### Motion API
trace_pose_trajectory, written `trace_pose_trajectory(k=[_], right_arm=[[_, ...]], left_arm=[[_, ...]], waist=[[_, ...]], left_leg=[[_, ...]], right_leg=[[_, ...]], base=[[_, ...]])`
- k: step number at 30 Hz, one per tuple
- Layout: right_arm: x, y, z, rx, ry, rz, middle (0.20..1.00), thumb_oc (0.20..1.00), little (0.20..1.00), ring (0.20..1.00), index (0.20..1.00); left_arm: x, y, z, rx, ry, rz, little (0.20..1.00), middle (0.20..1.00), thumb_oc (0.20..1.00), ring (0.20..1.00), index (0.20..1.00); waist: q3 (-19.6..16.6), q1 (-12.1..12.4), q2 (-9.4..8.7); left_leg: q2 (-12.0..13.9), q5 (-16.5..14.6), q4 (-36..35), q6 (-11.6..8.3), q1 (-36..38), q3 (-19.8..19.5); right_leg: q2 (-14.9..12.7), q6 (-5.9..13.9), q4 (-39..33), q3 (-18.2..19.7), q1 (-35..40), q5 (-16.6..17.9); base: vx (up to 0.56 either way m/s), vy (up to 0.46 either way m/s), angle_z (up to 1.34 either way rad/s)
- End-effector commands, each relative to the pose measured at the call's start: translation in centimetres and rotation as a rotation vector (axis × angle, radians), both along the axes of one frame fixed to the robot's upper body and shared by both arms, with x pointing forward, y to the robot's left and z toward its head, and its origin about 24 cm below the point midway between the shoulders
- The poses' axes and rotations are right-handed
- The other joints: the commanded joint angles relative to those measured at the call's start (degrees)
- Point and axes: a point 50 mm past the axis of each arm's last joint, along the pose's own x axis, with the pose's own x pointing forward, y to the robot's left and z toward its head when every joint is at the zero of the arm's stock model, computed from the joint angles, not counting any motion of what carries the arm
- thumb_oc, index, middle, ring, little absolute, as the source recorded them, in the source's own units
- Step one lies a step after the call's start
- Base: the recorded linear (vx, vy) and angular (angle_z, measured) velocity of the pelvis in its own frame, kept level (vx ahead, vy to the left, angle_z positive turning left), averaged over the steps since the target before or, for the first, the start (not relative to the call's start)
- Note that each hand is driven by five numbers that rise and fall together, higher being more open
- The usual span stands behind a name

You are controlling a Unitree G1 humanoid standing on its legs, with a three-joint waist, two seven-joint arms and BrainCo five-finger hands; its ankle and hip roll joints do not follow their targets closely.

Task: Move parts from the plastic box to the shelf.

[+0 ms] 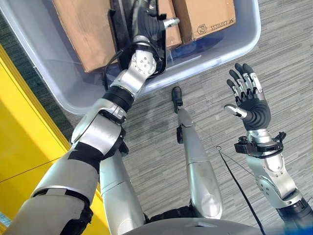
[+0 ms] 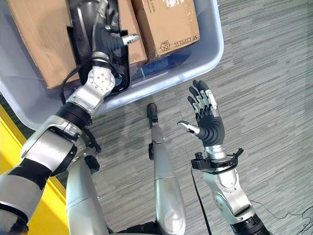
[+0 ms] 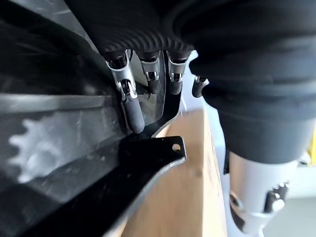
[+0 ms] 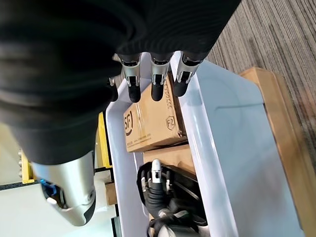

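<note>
A black plastic part (image 1: 117,34) lies in the pale blue-grey plastic box (image 1: 215,54) on top of cardboard cartons. My left hand (image 1: 146,22) reaches into the box and rests on this part. Its fingers (image 3: 132,111) lie nearly straight along the part's black surface, and its thumb (image 1: 171,22) sticks out to the side, away from the part. My right hand (image 1: 249,105) is raised over the floor in front of the box, fingers spread and straight, holding nothing. The right wrist view looks across to the box (image 4: 217,148), with the left hand (image 4: 155,190) on the black part.
A large brown carton (image 1: 83,29) fills the box's left side and a smaller one (image 1: 205,14) its right. A yellow frame (image 1: 19,127) runs along the left. A brown carton (image 4: 276,123) lies under the box. Grey striped floor (image 1: 288,58) spreads to the right.
</note>
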Motion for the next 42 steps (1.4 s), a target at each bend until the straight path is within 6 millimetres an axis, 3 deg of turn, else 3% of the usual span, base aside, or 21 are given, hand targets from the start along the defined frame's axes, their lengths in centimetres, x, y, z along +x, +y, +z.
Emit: trace_pose_trajectory(k=[1,4,9,11,17,20,28,36,42], right_arm=[[-0.4,-0.8,2.2,0.016,-0.117,-0.013,1.0,1.0,1.0,1.0,1.0],[-0.3,-0.9,2.1,0.012,-0.111,-0.021,1.0,1.0,1.0,1.0,1.0],[-0.6,-1.1,2.0,0.015,-0.112,-0.03,1.0,1.0,1.0,1.0,1.0],[-0.8,-1.3,2.1,0.019,-0.125,-0.046,1.0,1.0,1.0,1.0,1.0],[-1.2,-1.9,2.1,-0.004,-0.137,-0.086,1.0,1.0,1.0,1.0,1.0],[-1.5,-2.2,2.3,-0.011,-0.153,-0.097,1.0,1.0,1.0,1.0,1.0],[-1.7,-1.9,3.1,-0.028,-0.214,-0.112,1.0,1.0,1.0,1.0,1.0],[-1.5,-1.5,3.1,-0.008,-0.209,-0.113,1.0,1.0,1.0,1.0,1.0],[-0.9,-1.6,2.8,-0.004,-0.189,-0.134,1.0,1.0,1.0,1.0,1.0]], left_arm=[[0.4,0.4,-7.8,0.161,0.268,0.034,1.0,1.0,1.0,1.0,1.0],[-0.3,0.0,-8.6,0.22,0.261,-0.013,1.0,1.0,1.0,1.0,1.0],[-1.7,1.1,-7.7,0.109,0.197,-0.07,1.0,1.0,1.0,1.0,1.0],[-3.2,2.8,-5.8,-0.002,0.088,-0.109,1.0,1.0,1.0,1.0,1.0],[-7.2,7.3,-3.1,-0.11,-0.13,-0.096,1.0,1.0,1.0,1.0,1.0],[-10.5,9.6,-1.5,-0.172,-0.312,-0.041,1.0,1.0,1.0,1.0,1.0],[-14.2,9.7,-0.1,-0.105,-0.559,0.062,1.0,1.0,1.0,1.0,1.0],[-13.7,9.0,-0.5,-0.109,-0.578,0.123,1.0,1.0,1.0,1.0,1.0],[-10.9,9.2,-0.7,-0.045,-0.536,0.256,1.0,1.0,1.0,1.0,1.0]], waist=[[0.0,-1.23,1.36],[0.0,-0.83,1.76],[0.0,-0.17,2.61],[0.0,0.46,3.3],[0.0,1.71,4.09],[0.0,2.63,4.5],[0.0,3.27,4.43],[0.0,3.23,3.83],[0.0,2.76,3.38]], left_leg=[[0.19,2.83,-5.57,0.13,0.18,-2.18],[-0.08,2.65,-5.52,0.36,0.1,-2.14],[-0.59,2.59,-5.89,0.59,0.23,-2.1],[-0.87,2.52,-6.11,0.64,0.29,-2.2],[-1.27,2.22,-6.55,0.64,1.07,-2.27],[-1.47,1.92,-6.83,0.65,1.75,-2.41],[-1.58,1.61,-7.24,0.67,2.67,-2.64],[-1.48,1.5,-7.12,0.86,2.61,-2.68],[-1.48,1.38,-6.79,1.0,2.58,-2.72]], right_leg=[[-1.91,0.47,10.03,-0.6,-2.36,-9.23],[-2.02,0.44,10.07,-0.54,-2.38,-9.35],[-2.31,0.32,10.21,-0.71,-2.29,-9.66],[-2.54,0.18,10.26,-0.9,-2.2,-9.79],[-2.72,0.01,9.91,-1.09,-1.38,-10.05],[-2.86,-0.09,10.03,-1.22,-0.91,-10.16],[-3.14,-0.02,9.76,-1.37,0.31,-10.44],[-3.22,-0.03,9.85,-1.45,0.43,-10.47],[-3.17,-0.1,10.02,-1.44,0.42,-10.6]], base=[[0.0,0.0,0.0],[0.0,0.001,-0.01],[0.0,0.0,0.0],[0.0,0.009,-0.02],[0.0,0.003,-0.01],[0.0,0.003,0.01],[0.01,-0.001,0.03],[0.0,0.0,0.0],[0.0,0.0,0.0]])
